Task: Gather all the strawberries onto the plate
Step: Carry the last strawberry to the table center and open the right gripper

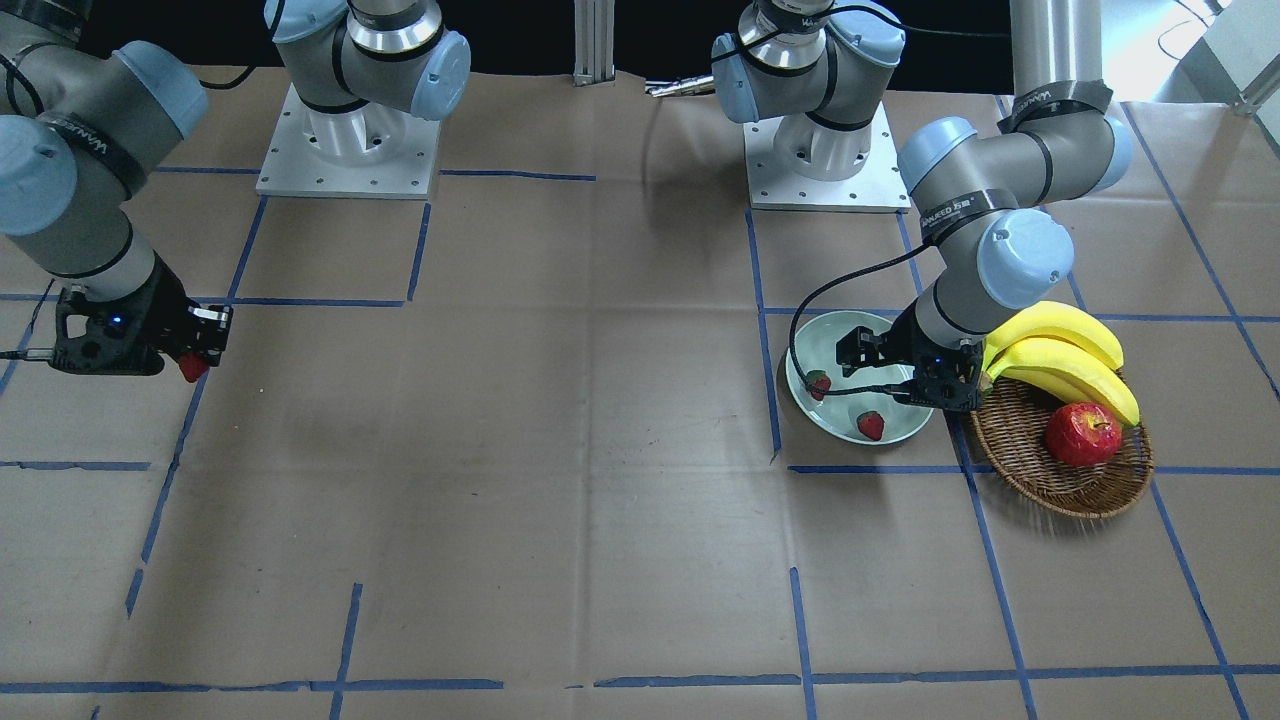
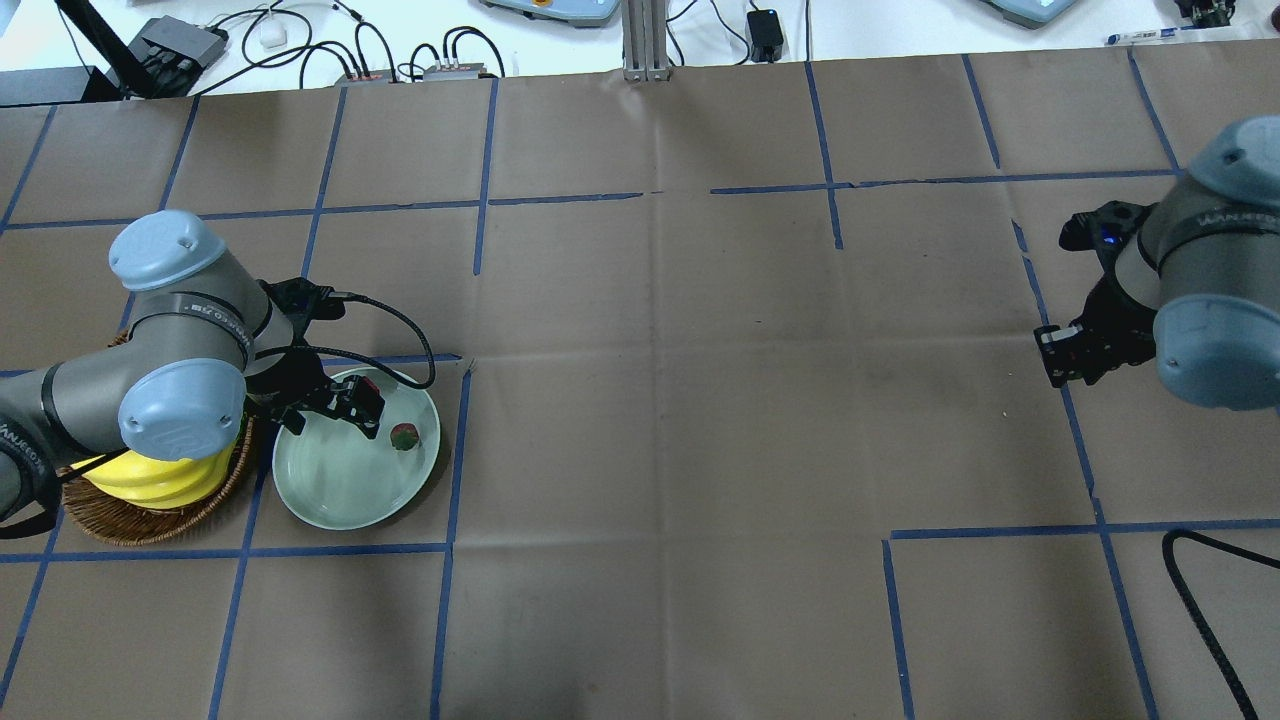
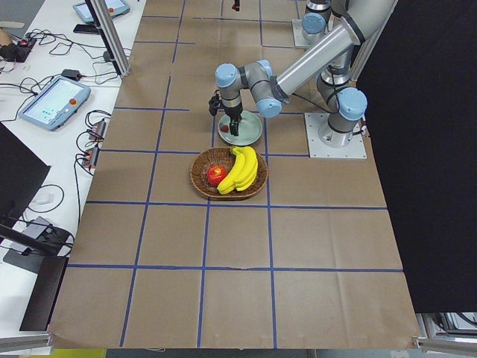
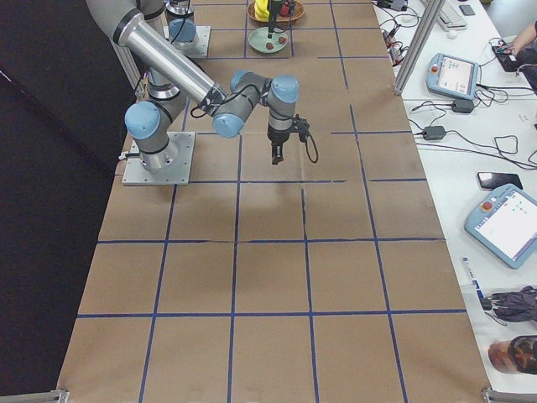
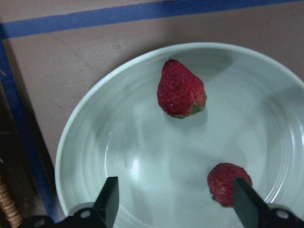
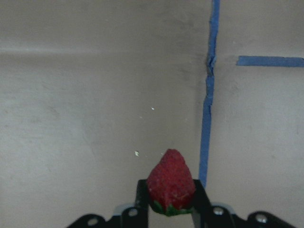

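Observation:
The pale mint-green plate [image 1: 905, 425] holds two strawberries, one [image 1: 819, 384] by its rim and one [image 1: 871, 425] nearer the front. The left wrist view shows both strawberries, one [image 5: 180, 89] and the other [image 5: 228, 183], on the plate [image 5: 142, 156]. My left gripper [image 1: 850, 355] hangs open and empty just above the plate, jaws wide apart in its wrist view [image 5: 176, 202]. My right gripper [image 1: 195, 360] is far across the table, raised above the paper. It is shut on the third strawberry [image 6: 170, 183], which shows red at the fingertips [image 1: 192, 368].
A brown wicker basket [image 1: 1060, 485] stands beside the plate, holding yellow bananas [image 1: 1060, 350] and a red apple [image 1: 1083, 433]. The two arm bases [image 1: 350, 150] stand at the robot's edge. Brown paper with blue tape lines [image 1: 780, 400] covers the table.

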Robot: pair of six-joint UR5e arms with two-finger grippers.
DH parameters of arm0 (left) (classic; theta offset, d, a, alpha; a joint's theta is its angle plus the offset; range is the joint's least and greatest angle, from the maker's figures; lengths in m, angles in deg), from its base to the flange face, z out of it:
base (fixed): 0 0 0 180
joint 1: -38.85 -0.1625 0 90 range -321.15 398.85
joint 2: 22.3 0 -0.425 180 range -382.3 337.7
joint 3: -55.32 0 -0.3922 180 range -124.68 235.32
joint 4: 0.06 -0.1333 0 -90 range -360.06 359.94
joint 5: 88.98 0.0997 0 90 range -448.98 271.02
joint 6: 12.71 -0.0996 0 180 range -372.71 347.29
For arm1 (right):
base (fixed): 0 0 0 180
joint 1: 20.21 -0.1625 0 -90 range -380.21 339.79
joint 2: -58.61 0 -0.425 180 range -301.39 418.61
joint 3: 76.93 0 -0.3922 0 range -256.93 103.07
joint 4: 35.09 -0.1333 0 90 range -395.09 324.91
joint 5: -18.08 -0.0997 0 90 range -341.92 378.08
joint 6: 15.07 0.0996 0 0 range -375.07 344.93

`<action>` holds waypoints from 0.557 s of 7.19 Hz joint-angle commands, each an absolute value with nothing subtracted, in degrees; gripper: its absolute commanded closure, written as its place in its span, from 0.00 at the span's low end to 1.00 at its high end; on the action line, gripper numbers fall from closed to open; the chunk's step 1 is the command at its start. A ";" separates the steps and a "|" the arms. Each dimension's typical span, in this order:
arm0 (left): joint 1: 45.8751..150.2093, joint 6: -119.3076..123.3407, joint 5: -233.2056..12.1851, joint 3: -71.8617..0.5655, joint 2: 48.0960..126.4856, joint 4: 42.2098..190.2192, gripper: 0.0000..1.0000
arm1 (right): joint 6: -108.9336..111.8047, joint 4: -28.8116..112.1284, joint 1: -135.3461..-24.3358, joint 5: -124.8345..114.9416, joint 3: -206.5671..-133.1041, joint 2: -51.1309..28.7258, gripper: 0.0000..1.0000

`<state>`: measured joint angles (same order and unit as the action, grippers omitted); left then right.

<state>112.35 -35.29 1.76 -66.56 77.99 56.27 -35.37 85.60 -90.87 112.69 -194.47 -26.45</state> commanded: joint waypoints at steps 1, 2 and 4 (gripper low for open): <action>112.85 -35.21 2.08 -65.36 75.54 56.45 0.01 | -18.31 83.12 -105.91 112.47 -190.41 -23.94 0.95; 113.20 -34.95 1.90 -64.74 74.65 57.32 0.01 | -10.66 83.65 -112.86 110.12 -189.26 -21.66 0.95; 115.21 -34.51 1.81 -62.90 74.55 57.50 0.01 | 2.72 83.92 -124.13 104.67 -186.72 -17.01 0.95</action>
<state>113.89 -34.83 1.86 -64.07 74.79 57.30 -5.12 83.80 -117.16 107.72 -188.31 -19.91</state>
